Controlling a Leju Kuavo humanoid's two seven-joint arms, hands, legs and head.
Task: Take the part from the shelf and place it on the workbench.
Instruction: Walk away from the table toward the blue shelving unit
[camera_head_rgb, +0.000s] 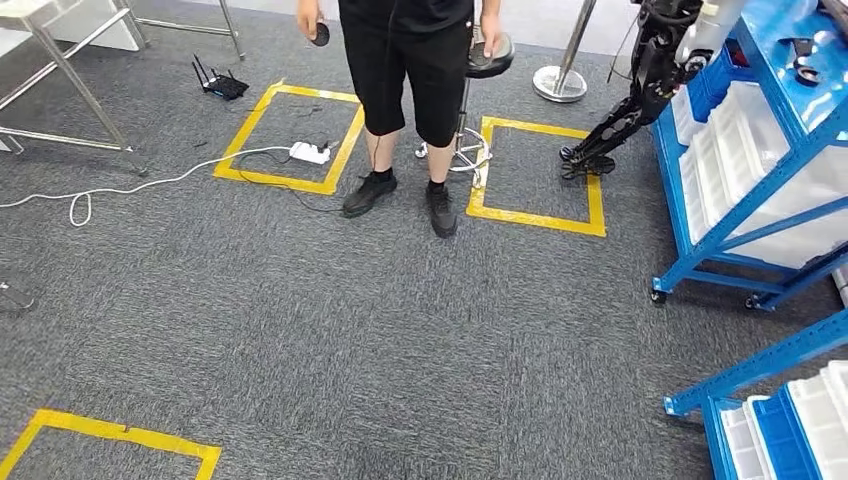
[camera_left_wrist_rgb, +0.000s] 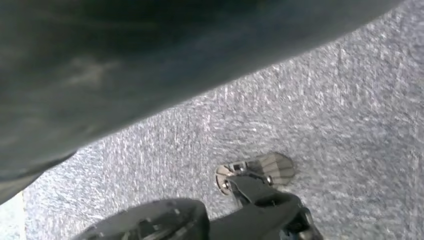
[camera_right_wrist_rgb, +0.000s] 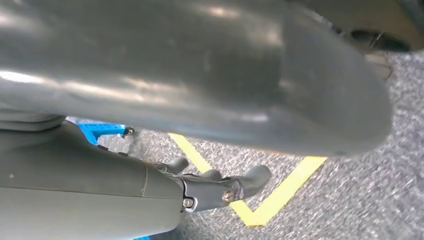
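a blue shelf (camera_head_rgb: 760, 150) with white bins (camera_head_rgb: 735, 150) is seen at the carpet's (camera_head_rgb: 350, 330) right edge. the right hand (camera_right_wrist_rgb: 220, 187) is seen extended, holding nothing; the left hand's state cannot be told.

Blue shelf (camera_head_rgb: 745, 180), grey carpet (camera_head_rgb: 330, 330), yellow tape squares (camera_head_rgb: 540, 215).

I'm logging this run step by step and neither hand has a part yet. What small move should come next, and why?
Probably a turn to the right, to face the blue shelf. It stands at the head view's right edge with its white bins, while grey carpet and a person lie straight ahead. The right hand hangs over the floor holding nothing, so the shelf needs squaring up before any reach.
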